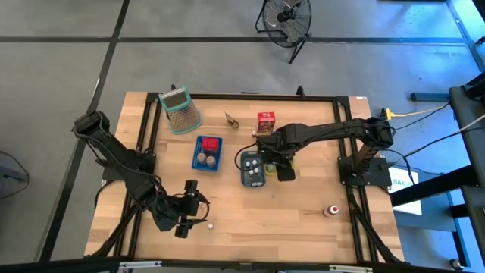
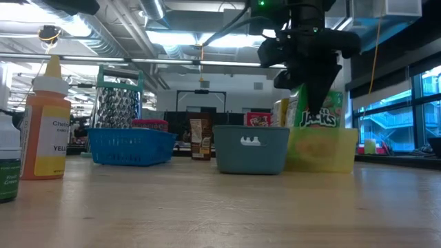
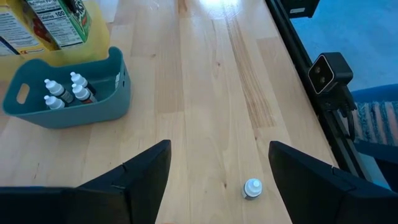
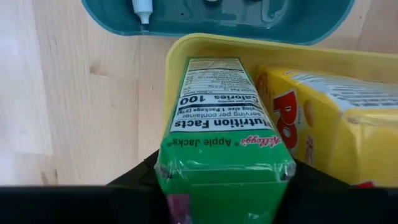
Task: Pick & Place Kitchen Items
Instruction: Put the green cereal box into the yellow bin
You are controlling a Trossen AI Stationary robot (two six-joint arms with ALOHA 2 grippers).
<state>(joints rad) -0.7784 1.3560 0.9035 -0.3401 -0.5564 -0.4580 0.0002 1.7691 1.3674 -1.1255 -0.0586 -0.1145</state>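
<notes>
Wooden table (image 1: 303, 220) bearing, near its far edge, a green-rimmed grater (image 1: 180, 111), a red carton (image 1: 265, 120) and a small brown carton (image 1: 231, 120). At centre lie three trays: a blue tray (image 1: 208, 153) holding a red item and round pieces; a grey-blue tray (image 1: 252, 168) holding small white-capped bottles (image 3: 65, 91); and, just beside it, a yellow tray (image 4: 205, 45), largely hidden from above by the right arm. The right gripper (image 4: 225, 180) hangs over the yellow tray, its fingers clamped on either side of a green Apple Jacks carton (image 4: 221, 118), which stands in the tray next to a yellow carton (image 4: 329, 118). The left gripper (image 3: 219, 163) hovers low over the near left part of the table, its fingers apart and holding nothing, with a small white-capped bottle on the wood between them. A small red-capped bottle (image 1: 331, 210) stands alone near the right front corner, well apart from the trays.
</notes>
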